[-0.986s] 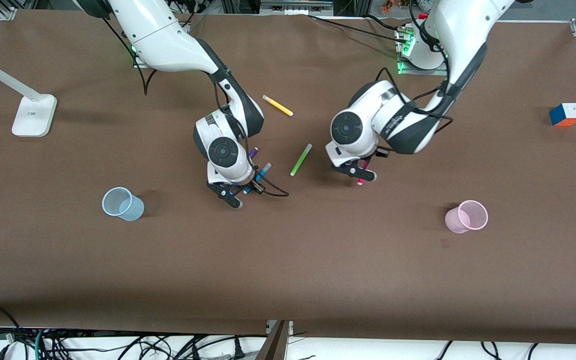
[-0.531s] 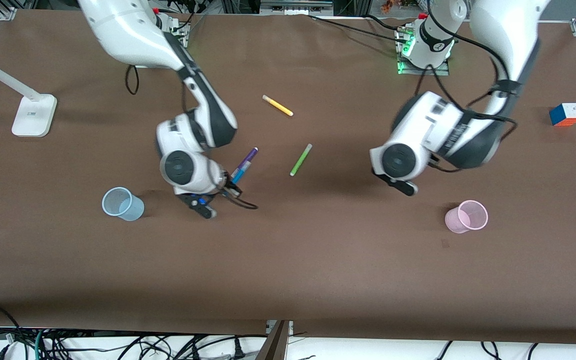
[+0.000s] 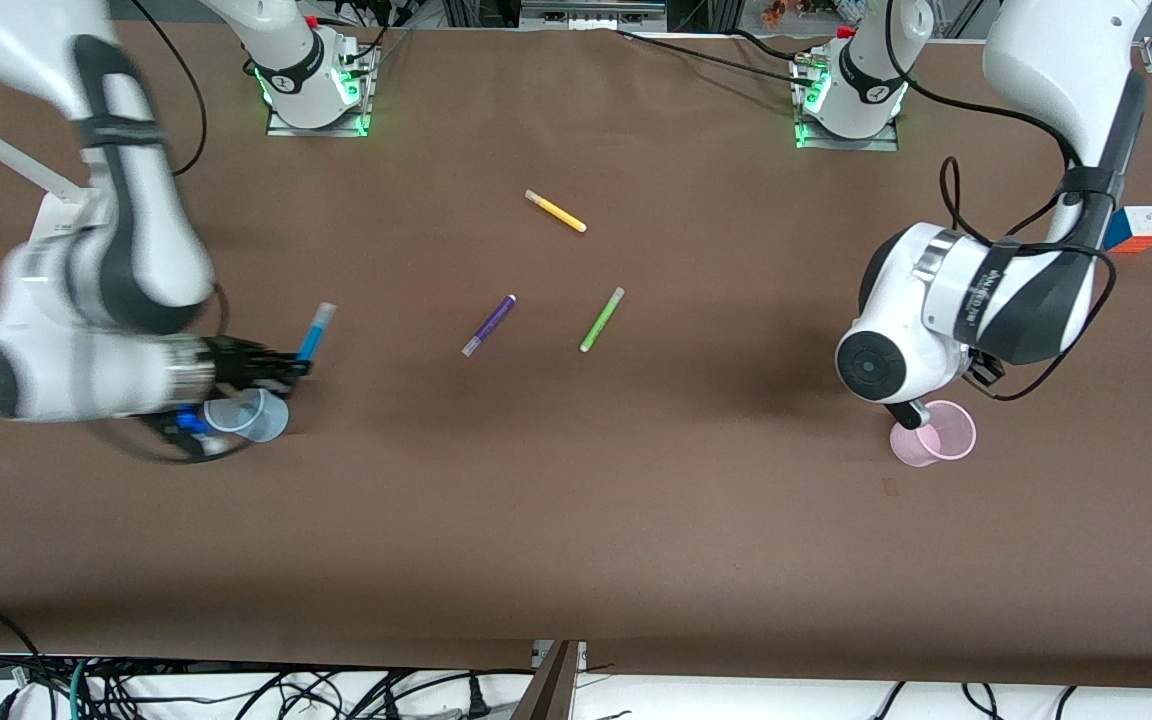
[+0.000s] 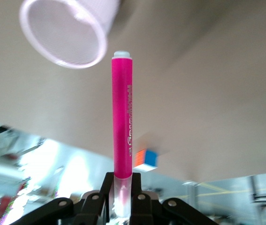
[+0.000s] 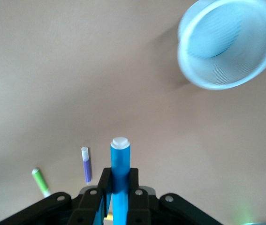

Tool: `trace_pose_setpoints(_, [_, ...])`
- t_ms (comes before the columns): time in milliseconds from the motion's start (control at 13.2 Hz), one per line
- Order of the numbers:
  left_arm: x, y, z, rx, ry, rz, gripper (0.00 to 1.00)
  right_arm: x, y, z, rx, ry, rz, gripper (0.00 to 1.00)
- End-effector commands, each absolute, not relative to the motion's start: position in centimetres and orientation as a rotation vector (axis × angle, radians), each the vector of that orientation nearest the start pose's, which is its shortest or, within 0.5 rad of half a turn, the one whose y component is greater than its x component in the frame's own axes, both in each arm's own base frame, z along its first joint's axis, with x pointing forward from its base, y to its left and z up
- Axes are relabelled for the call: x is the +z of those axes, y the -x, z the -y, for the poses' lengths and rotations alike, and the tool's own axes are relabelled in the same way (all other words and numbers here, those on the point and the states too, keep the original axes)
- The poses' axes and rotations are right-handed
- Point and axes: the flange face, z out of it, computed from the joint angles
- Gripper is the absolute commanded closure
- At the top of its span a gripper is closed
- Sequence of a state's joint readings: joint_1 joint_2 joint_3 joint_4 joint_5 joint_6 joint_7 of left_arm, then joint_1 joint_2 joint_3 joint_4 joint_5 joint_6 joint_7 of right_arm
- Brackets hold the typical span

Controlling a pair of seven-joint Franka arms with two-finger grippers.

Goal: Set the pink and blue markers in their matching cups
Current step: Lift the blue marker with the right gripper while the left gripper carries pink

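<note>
My right gripper [image 3: 288, 366] is shut on the sky-blue marker [image 3: 315, 333] and holds it over the table beside the pale blue cup [image 3: 258, 417], which the wrist partly hides. In the right wrist view the blue marker [image 5: 120, 171] sticks out between the closed fingers and the blue cup [image 5: 229, 42] lies ahead, off to one side. My left gripper [image 3: 912, 412] is well above and to one side of the pale pink cup [image 3: 941, 435]. In the left wrist view it is shut on the pink marker [image 4: 122, 122], whose white tip is still clear of the pink cup's rim [image 4: 64, 33]. The pink marker is hidden in the front view.
A purple marker [image 3: 489, 325] and a lime-green marker [image 3: 602, 319] lie mid-table, and a yellow one [image 3: 556, 211] lies nearer the arm bases. A colour cube [image 3: 1132, 228] sits at the left arm's end. A white lamp base [image 3: 66, 230] stands at the right arm's end.
Both grippers lifted their markers from mid-table and swung outward. The right went to the blue cup with the blue marker. The left went to the pink cup with the pink marker.
</note>
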State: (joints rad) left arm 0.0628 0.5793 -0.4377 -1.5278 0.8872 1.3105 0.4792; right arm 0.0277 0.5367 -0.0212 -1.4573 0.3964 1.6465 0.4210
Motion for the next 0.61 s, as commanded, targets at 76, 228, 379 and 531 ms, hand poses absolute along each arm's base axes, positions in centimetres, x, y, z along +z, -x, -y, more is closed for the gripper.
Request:
trace_pose_setpoints(76, [31.4, -64.1, 8.9, 0.923, 1.809, -1.207, 1.00, 34.0, -67.3, 0.3, 0.617, 2.510, -0.704, 1.00])
trace_pose_setpoints(228, [30.1, -64.6, 9.0, 0.873, 1.791, -1.256, 1.00, 32.6, -67.5, 2.7, 0.610, 2.438, -0.710, 1.00])
trace_pose_setpoints(379, [28.2, -65.4, 7.3, 0.846, 1.773, -1.294, 1.00, 30.8, -68.0, 5.4, 0.598, 2.375, -0.732, 1.00])
trace_pose_setpoints(531, [27.6, -65.6, 6.4, 0.835, 1.754, -1.319, 1.00, 29.0, -67.9, 8.1, 0.586, 2.311, -0.742, 1.00])
